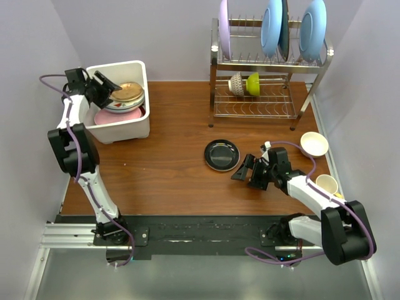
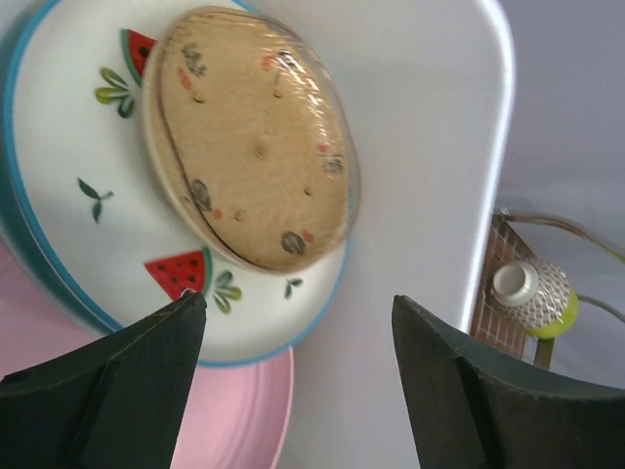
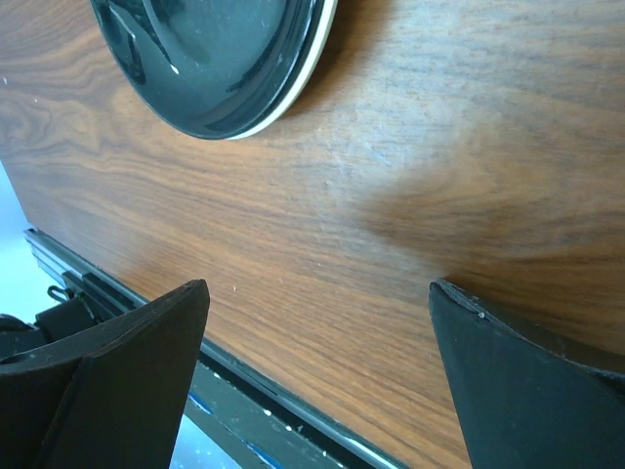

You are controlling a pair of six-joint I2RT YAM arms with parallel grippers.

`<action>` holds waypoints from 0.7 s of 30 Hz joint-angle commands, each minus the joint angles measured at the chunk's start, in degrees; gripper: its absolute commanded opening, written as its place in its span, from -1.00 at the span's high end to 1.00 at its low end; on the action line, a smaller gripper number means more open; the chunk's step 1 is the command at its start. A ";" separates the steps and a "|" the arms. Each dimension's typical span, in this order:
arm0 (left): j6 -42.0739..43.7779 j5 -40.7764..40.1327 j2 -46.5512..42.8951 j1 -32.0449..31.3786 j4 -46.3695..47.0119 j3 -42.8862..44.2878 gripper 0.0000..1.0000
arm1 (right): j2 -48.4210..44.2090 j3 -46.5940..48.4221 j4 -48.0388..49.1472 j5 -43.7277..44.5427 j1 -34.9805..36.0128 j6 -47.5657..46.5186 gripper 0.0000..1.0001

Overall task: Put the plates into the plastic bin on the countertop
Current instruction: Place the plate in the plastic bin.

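The white plastic bin (image 1: 125,132) stands at the back left of the countertop (image 1: 169,169). A stack of plates lies in it: a small yellowish plate (image 2: 254,137) on top, a white fruit-motif plate (image 2: 68,147) under it, and a pink plate (image 2: 234,420) lower down. My left gripper (image 1: 110,86) hovers open over the bin's left side, holding nothing. The dark glass plate (image 1: 222,154) lies on the wood mid-table. My right gripper (image 1: 245,175) stands wide open just right of it, empty, low over the countertop (image 3: 391,147), with the dark plate (image 3: 215,59) ahead of its fingers.
A two-tier wire rack (image 1: 269,100) at the back right holds lilac and light-blue plates upright, with a cup and a green bowl (image 1: 245,84) on its lower tier. A cream bowl (image 1: 314,144) and a mug (image 1: 327,184) sit by the right edge.
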 commanded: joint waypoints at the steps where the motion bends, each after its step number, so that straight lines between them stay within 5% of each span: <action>1: 0.96 4.31 -13.45 -0.60 10.14 -5.97 -0.67 | -2.41 1.10 -2.03 0.21 0.09 -0.64 -0.97; 10: 4.10 6.61 -29.02 -4.37 14.11 -17.93 -0.75 | -3.46 2.60 -3.35 1.52 0.18 -0.11 -0.97; 21: 9.04 -0.42 -44.13 -17.47 10.68 -30.58 -0.74 | 0.49 6.03 -3.35 4.16 0.18 -0.91 -0.94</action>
